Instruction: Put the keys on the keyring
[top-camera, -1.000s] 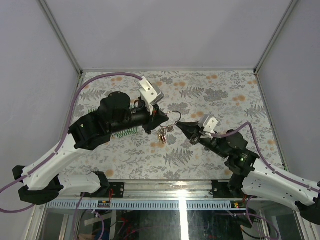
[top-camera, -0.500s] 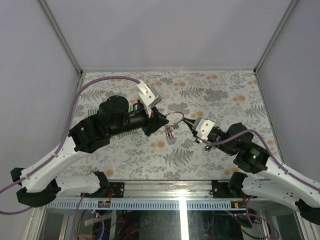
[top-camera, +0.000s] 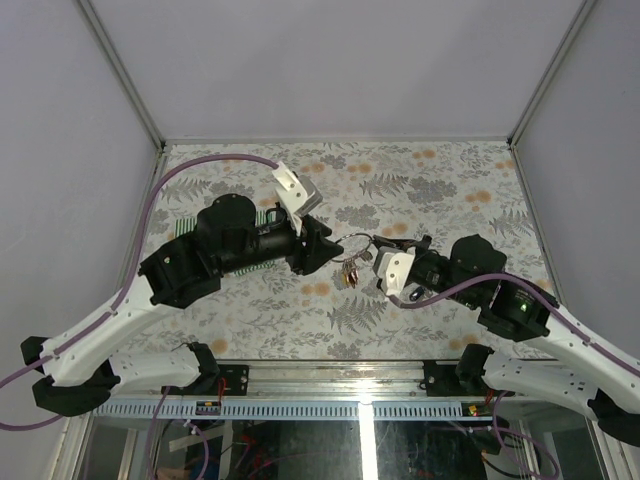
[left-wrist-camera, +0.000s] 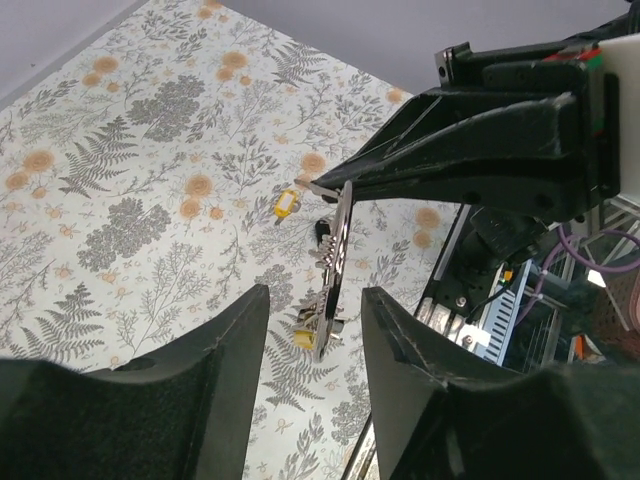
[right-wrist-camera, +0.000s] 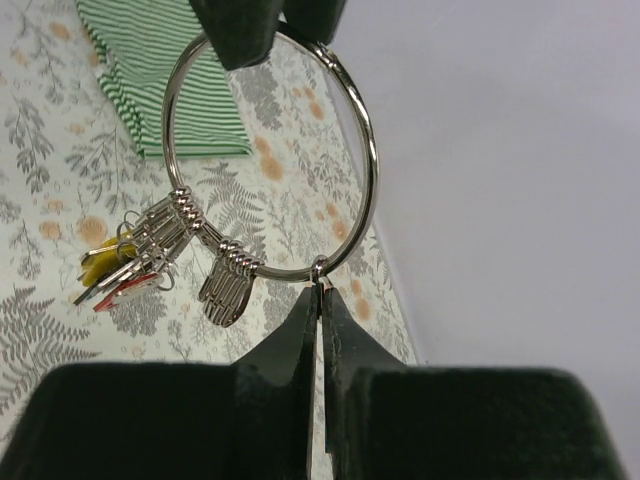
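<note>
The keyring (right-wrist-camera: 372, 170) is a large silver wire loop held up off the table. My right gripper (right-wrist-camera: 320, 290) is shut on its lower edge. Several keys (right-wrist-camera: 150, 245) hang bunched on the keyring's left side, with yellow and red heads lowest. In the left wrist view the keyring (left-wrist-camera: 340, 235) shows edge-on between the fingers of my left gripper (left-wrist-camera: 315, 295). That gripper is open and the fingers do not touch the wire. The keys (left-wrist-camera: 318, 325) dangle below. From above, the left gripper (top-camera: 328, 250) and right gripper (top-camera: 374, 243) face each other across the keyring (top-camera: 352, 240).
A green striped cloth (right-wrist-camera: 190, 80) lies on the floral table, partly under the left arm (top-camera: 230, 245). A small yellow-tagged piece (left-wrist-camera: 288, 203) lies on the table beyond the ring. The metal rail (top-camera: 360, 375) runs along the near edge.
My left gripper has opened and let go of the keyring. The right arm has swung round and moved slightly to the right, and it alone now holds the ring with the keys.
</note>
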